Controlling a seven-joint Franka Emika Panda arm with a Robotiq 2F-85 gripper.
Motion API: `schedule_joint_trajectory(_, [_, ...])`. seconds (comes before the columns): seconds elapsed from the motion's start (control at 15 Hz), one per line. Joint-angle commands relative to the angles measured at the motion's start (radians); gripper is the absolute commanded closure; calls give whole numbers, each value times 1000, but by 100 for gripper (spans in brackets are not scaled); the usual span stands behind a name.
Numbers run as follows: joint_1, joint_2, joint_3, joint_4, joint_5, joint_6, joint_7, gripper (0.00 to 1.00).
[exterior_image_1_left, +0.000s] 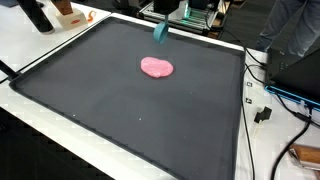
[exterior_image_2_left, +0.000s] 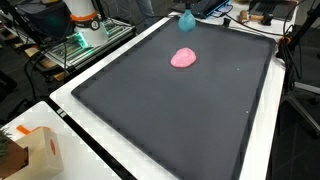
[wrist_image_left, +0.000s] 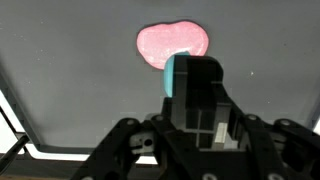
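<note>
White desk (exterior_image_1_left: 45, 140) with a big dark mat (exterior_image_1_left: 120, 120) covering most of it, lab clutter around the edges. Exterior view: pink blob (exterior_image_1_left: 156, 67) lies flat on the mat, toward the far half, roughly centred side to side. Teal spoon (exterior_image_1_left: 160, 31) sits above the mat's far edge, tilted, well apart from the blob; gripper itself mostly cut off by the picture's top edge. Cables (exterior_image_1_left: 265, 95) off the mat's right side, cardboard box (exterior_image_1_left: 66, 12) at the far left corner. Exterior view from another corner: same mat (exterior_image_2_left: 170, 120), pink blob (exterior_image_2_left: 184, 57) near the far end, teal spoon (exterior_image_2_left: 186, 20) beyond it at the far rim, not touching it. Cardboard box (exterior_image_2_left: 35, 150) on the desk in the near left corner, green-lit rack (exterior_image_2_left: 75, 45) off the desk on the left. Wrist view: gripper (wrist_image_left: 186, 70) fills the lower middle, black fingers (wrist_image_left: 205, 95) drawn in narrow with the teal spoon (wrist_image_left: 170, 78) pinched against them, only its left edge showing. Pink blob (wrist_image_left: 172, 42) is just past the fingertips, lying on the mat (wrist_image_left: 60, 90), partly covered from this angle by the spoon and fingers; contact cannot be told here, but the exterior views show a gap. Mat edge and a strip of white desk run along the bottom of the wrist view.
</note>
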Motion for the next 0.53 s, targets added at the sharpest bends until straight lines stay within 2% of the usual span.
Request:
schedule_joint_trajectory(0.0, [-14,11,-16,3,79,31,-71,74])
schedule_joint_trajectory(0.13, [1,17,-73,-14,255,94,-235,74])
schedule_joint_trajectory(0.27, [55,36,-161,-19,407,131,-396,74])
schedule_joint_trajectory(0.47, [118,60,-276,-18,647,106,-647,74])
